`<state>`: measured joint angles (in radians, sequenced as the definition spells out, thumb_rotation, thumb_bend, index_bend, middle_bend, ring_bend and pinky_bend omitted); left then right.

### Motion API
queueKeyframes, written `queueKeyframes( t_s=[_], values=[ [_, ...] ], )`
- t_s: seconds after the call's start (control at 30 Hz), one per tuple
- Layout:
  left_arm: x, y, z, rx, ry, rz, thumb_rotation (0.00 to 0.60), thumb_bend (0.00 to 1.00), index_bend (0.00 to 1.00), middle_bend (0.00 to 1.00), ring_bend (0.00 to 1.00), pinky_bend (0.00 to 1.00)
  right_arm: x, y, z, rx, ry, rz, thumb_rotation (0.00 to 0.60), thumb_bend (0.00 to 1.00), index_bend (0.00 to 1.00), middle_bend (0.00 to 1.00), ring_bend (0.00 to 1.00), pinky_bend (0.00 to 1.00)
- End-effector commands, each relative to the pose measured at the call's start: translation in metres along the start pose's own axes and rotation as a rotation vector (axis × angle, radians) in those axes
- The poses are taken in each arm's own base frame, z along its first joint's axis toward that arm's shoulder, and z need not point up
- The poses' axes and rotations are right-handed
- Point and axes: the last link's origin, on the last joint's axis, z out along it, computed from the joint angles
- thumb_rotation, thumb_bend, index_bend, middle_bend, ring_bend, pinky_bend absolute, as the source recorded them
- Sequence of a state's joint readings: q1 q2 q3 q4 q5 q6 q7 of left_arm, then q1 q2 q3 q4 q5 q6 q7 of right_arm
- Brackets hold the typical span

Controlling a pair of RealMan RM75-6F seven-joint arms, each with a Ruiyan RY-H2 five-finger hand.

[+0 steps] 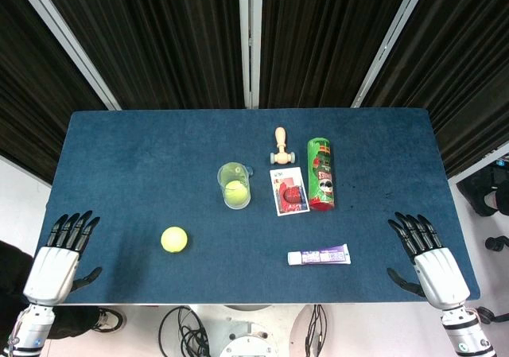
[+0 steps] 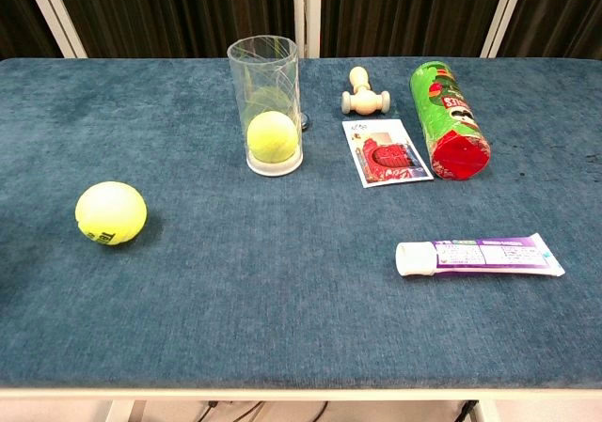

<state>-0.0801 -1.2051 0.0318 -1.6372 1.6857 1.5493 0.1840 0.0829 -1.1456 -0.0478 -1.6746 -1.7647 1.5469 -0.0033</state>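
Left hand (image 1: 57,255) at lower left, right hand (image 1: 429,258) at lower right — both with fingers spread, holding nothing, raised above the table (image 1: 143,158) edges. Nearest the left: loose tennis ball (image 1: 174,239), lower-left of centre. Nearest the right: toothpaste tube (image 1: 319,255), lying flat. Centre — clear cup (image 2: 266,102) upright, keeping a second ball (image 2: 272,135) from rolling.

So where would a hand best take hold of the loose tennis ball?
Probably around the middle of the loose ball, from above. It is round, so no side is better than another, and it lies alone on the table, apart from the tube, so fingers can close around it freely. The left hand, open at the table's near edge, is the nearer one.
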Motion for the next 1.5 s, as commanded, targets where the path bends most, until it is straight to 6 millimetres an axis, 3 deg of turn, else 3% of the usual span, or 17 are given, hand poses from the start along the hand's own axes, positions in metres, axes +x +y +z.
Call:
queueKeyframes(
  t_s=[0.03,0.5,0.77,1.1,1.3,1.5],
  values=[
    [0.0,0.0,0.0,0.002,-0.005,-0.003,0.6,0.15,0.04,0.0,0.0,0.0,0.0,0.0,0.0,0.0,0.0,0.001,0.6,0.18,0.0,0.0,0.0,0.0],
    [0.0,0.005,0.001,-0.033,0.006,-0.006,0.6,0.15,0.04,0.0,0.0,0.0,0.001,0.0,0.0,-0.001,0.005,0.003,0.6,0.18,0.0,0.0,0.0,0.0],
    [-0.012,0.039,0.022,-0.153,-0.062,-0.038,0.6,0.15,0.04,0.0,0.0,0.0,0.002,0.002,0.002,-0.013,0.003,0.002,0.6,0.18,0.0,0.0,0.0,0.0],
    [-0.05,0.088,0.062,-0.288,-0.229,-0.076,0.6,0.15,0.04,0.0,0.0,0.01,0.005,0.003,0.0,-0.013,0.013,0.01,0.6,0.18,0.0,0.0,0.0,0.0],
    [-0.079,0.097,0.083,-0.271,-0.304,-0.075,0.6,0.15,0.04,0.0,0.0,0.04,0.008,0.004,-0.002,-0.01,0.024,0.016,0.6,0.18,0.0,0.0,0.0,0.0],
    [-0.094,0.099,0.092,-0.253,-0.324,-0.059,0.6,0.16,0.04,0.0,0.0,0.13,0.009,0.006,-0.001,-0.019,0.022,0.023,0.6,0.18,0.0,0.0,0.0,0.0]
  ],
)
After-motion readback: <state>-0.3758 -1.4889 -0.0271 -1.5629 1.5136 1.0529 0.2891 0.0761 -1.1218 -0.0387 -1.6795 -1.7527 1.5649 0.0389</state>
